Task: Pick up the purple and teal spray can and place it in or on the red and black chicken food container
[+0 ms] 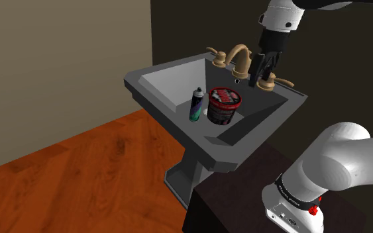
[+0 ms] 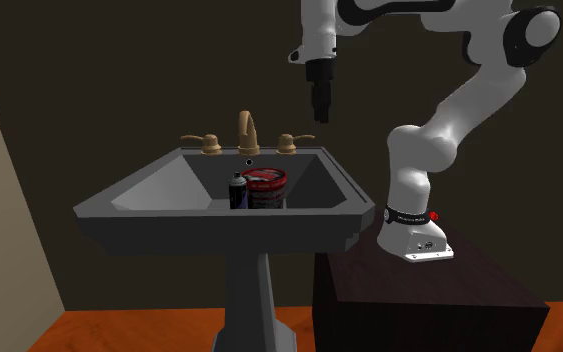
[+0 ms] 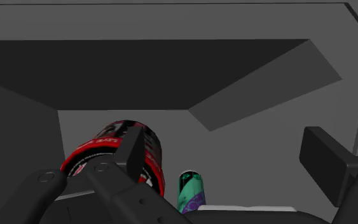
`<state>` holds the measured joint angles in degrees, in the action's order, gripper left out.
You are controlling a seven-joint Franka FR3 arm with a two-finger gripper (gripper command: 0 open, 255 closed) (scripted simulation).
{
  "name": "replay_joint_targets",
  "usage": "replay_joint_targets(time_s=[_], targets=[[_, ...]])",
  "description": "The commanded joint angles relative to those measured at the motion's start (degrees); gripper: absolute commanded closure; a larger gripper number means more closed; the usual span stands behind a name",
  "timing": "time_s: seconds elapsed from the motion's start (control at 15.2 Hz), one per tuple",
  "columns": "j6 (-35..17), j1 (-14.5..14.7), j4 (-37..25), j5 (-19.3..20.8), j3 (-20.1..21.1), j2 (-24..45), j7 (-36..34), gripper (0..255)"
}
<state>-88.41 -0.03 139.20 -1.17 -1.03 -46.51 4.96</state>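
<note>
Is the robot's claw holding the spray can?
No, the open gripper hangs above the sink, apart from the spray can standing in it.

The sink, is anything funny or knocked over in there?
Nothing is knocked over or spilled. The odd part is what's inside: a purple and teal spray can and a red and black food container stand upright, close together, in the basin of the grey sink.

Grey pedestal sink [image 1: 178,129] — wood floor [image 1: 79,172], dark wall [image 1: 191,26].
</note>
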Motion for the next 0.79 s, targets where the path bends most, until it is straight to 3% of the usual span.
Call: replay_joint_targets(time_s=[0.0, 0.73], targets=[[0.0, 0.0, 0.0, 0.0, 0.0, 0.0, 0.0, 0], [-8.0, 0.3, -14.7, 1.7, 2.5, 30.1, -2.1, 0]])
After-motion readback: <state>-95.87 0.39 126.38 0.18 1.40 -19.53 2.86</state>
